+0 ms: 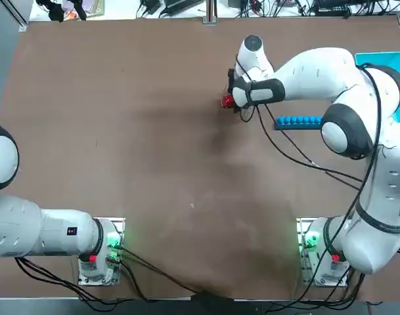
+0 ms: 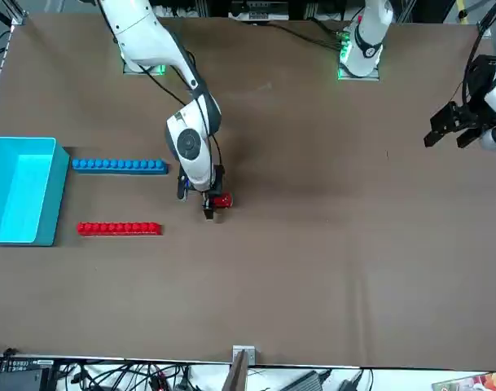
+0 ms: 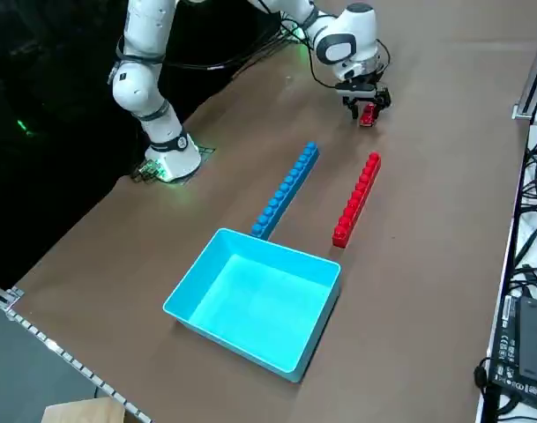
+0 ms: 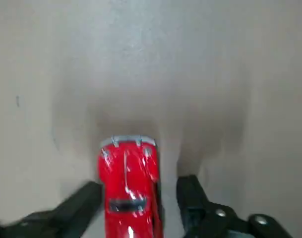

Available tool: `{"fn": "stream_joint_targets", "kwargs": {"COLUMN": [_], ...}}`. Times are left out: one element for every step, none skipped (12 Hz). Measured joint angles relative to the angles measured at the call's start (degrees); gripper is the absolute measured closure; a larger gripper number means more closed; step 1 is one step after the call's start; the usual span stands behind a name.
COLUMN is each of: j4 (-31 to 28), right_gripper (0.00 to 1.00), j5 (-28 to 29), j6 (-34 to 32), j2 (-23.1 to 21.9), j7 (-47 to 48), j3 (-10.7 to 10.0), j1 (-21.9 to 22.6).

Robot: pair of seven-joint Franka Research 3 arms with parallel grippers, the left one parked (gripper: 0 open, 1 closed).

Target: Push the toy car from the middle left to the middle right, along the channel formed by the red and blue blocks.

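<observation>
Top view: right gripper (image 1: 231,102) stands at the toy car (image 1: 227,102), blue block (image 1: 299,121) at its four o'clock; front view: red block (image 2: 119,229) and channel (image 2: 121,197) lie at nine o'clock from the car; wrist view: fingers (image 4: 74,208) spread, flanking the car lengthwise without clamping; brown table (image 1: 121,164) bare.

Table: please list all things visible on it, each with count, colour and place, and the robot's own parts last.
car: 1, red, on the table outside the open end of the channel, between the gripper fingers
blue bar: 1, blue, beside the box, parallel to the red bar
red bar: 1, red, across the channel from the blue bar
box: 1, light blue, open, at the channel's far end from the car
table: 1, brown
right gripper: 1, black fingers, low at the table, open around the car
</observation>
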Motion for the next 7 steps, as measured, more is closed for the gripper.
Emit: {"fn": "stream_joint_targets", "kwargs": {"j4": [0.7, 1.8, 3.2, 4.6, 5.8, 6.7, 7.2], "right_gripper": [0.0, 0.0, 0.0, 0.0, 0.0, 0.0, 0.0], "j5": [0.0, 0.0, 0.0, 0.0, 0.0, 0.0, 0.0], "j6": [-2.0, -4.4, -7.0, -9.4, -11.3, -12.7, -13.8], "j2": [0.0, -0.1, -0.2, -0.4, -0.7, -1.1, -1.7], "j7": [0.0, 0.0, 0.0, 0.0, 0.0, 0.0, 0.0], "j3": [0.0, 0.0, -0.1, -0.1, -0.2, -0.2, -0.2], "j1": [0.0, 0.0, 0.0, 0.0, 0.0, 0.0, 0.0]}}
